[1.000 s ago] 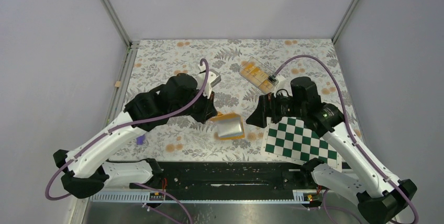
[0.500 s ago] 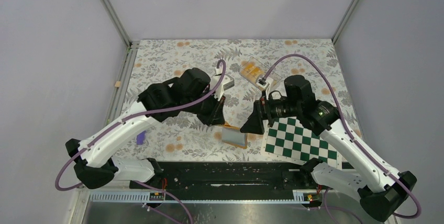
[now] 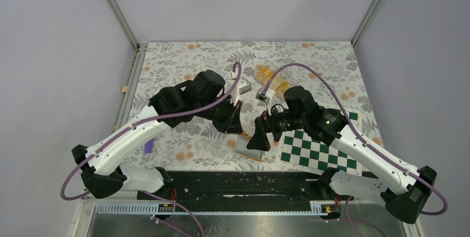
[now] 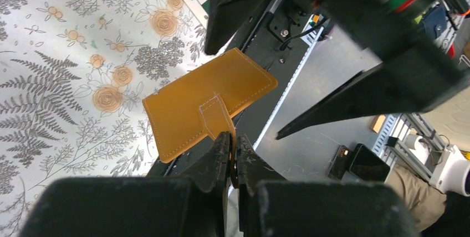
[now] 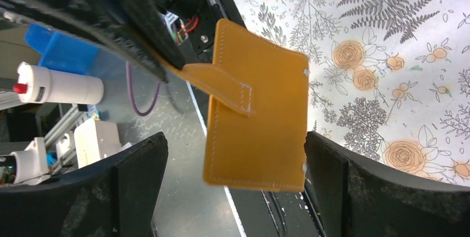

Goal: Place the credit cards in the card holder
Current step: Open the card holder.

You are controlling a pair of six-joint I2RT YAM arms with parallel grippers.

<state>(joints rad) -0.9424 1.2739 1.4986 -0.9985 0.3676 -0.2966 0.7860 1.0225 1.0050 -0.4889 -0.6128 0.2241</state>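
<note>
Pinches the closure strap (image 4: 217, 116) of the card holder (image 4: 194, 96) with the left gripper (image 4: 233, 142), clamped tight on the strap's free end. Hangs the card holder from that strap at a tilt, at the near edge of the scene, wholly above the floral tablecloth (image 3: 183, 71) and short of the black rail (image 3: 249, 184). Turns the plain orange outer cover towards both wrist views, with a small stud (image 5: 306, 73) at one corner. Turns a pale grey-blue face with orange edges towards the top view. Cannot tell from these views whether the card holder is folded fully flat.

Spreads the right gripper (image 5: 235, 135) wide and grips nothing, with one finger (image 5: 138, 187) to each side of the card holder. Leaves a plain gap at the finger on the strap's side. Cannot tell at the other finger whether pad and wallet edge touch.

Brings both grippers close together near the middle of the near edge, just left of the green-and-white chequered board (image 3: 318, 151).

Leaves the credit cards (image 3: 264, 73) on the far side of the tablecloth, well apart from the card holder. Stores them in a clear plastic box (image 3: 270, 66), partly hidden behind the right arm and its purple cable (image 3: 302, 65).
</note>
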